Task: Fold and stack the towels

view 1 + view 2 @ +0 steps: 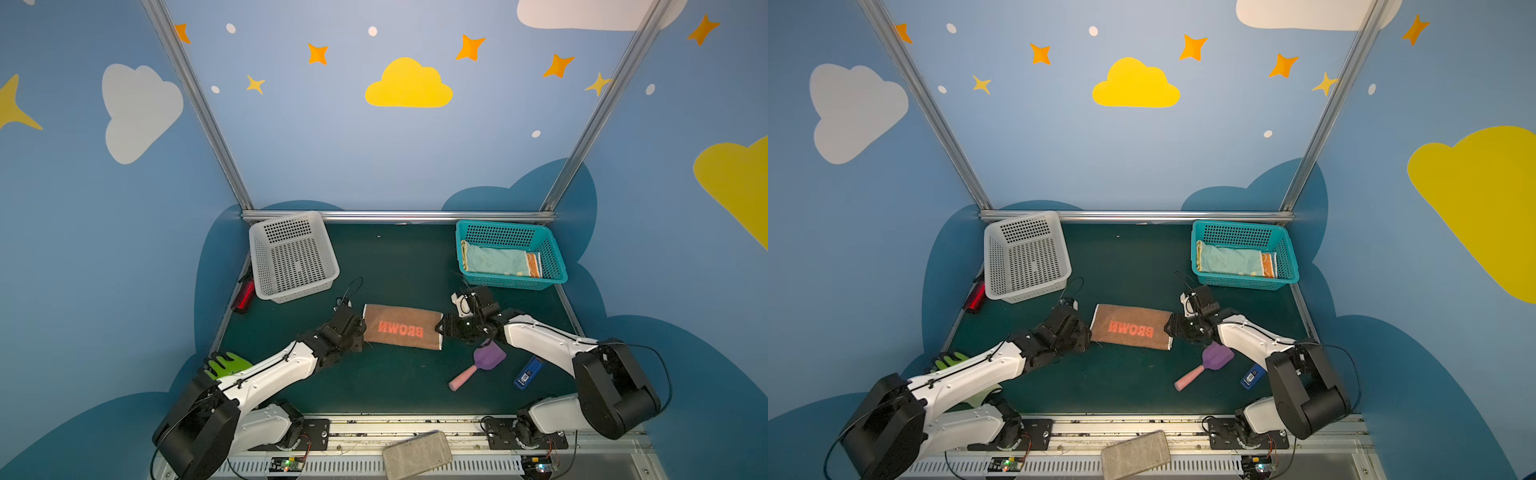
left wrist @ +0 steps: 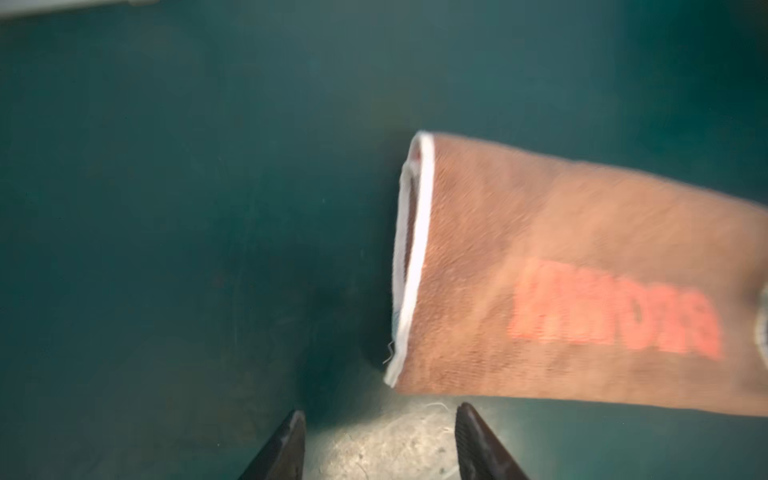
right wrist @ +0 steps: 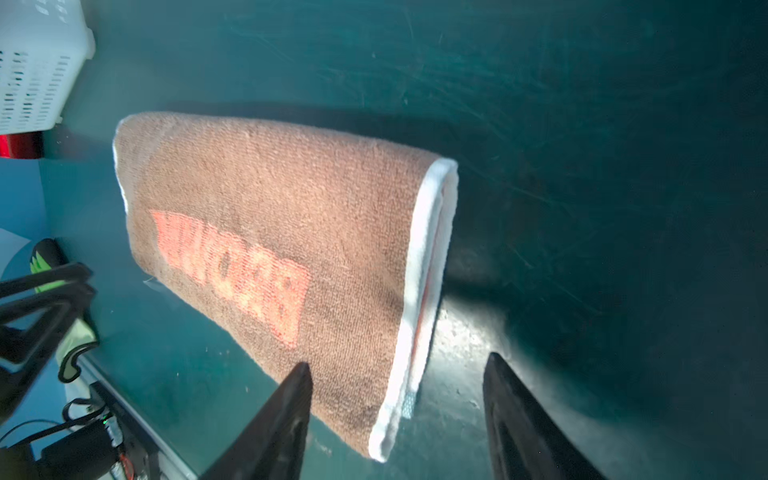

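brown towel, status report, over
Left gripper open, right gripper open, one at each short end. Brown towel folded, flat on the mat, not held. Toy shovel beside the right gripper, clear of the towel.

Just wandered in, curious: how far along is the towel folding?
Done: folded towels lie in the teal basket. In hand: the brown towel lies folded on the table, left tool and right tool open at its ends. Left: probably another fold, then stacking.
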You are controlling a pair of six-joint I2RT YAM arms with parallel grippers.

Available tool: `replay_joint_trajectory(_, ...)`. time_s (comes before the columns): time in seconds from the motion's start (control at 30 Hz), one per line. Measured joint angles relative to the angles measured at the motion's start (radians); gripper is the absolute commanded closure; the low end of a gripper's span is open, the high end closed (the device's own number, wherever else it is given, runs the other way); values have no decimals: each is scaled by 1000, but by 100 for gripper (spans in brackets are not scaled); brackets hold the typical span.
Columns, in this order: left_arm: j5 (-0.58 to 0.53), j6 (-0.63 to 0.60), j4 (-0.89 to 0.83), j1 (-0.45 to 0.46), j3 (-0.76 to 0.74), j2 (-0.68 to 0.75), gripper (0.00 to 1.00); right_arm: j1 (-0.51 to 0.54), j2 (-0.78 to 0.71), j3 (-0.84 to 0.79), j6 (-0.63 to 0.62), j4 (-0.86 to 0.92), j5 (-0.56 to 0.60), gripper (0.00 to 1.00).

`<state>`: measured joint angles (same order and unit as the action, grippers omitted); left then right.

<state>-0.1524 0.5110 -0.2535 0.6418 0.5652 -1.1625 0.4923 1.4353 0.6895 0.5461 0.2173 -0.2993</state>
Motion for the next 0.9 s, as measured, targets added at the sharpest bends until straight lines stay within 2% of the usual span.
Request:
replay_joint_trajectory(0.17, 8, -2, 11, 0, 61, -25, 39, -1, 34, -36, 23, -58, -38, 38)
replay_joint_trajectory(0.4, 52, -3, 106, 0, 137, -235, 40, -6, 61, -48, 43, -123, -62, 39)
replay_joint_trajectory(0.63, 90, 6, 202, -43, 138, -402, 42, -8, 121, -49, 55, -229, -101, 51)
replay_joint_trajectory(0.9, 114, 21, 283, -72, 144, -440, 43, 13, 212, -49, 61, -420, -147, 57)
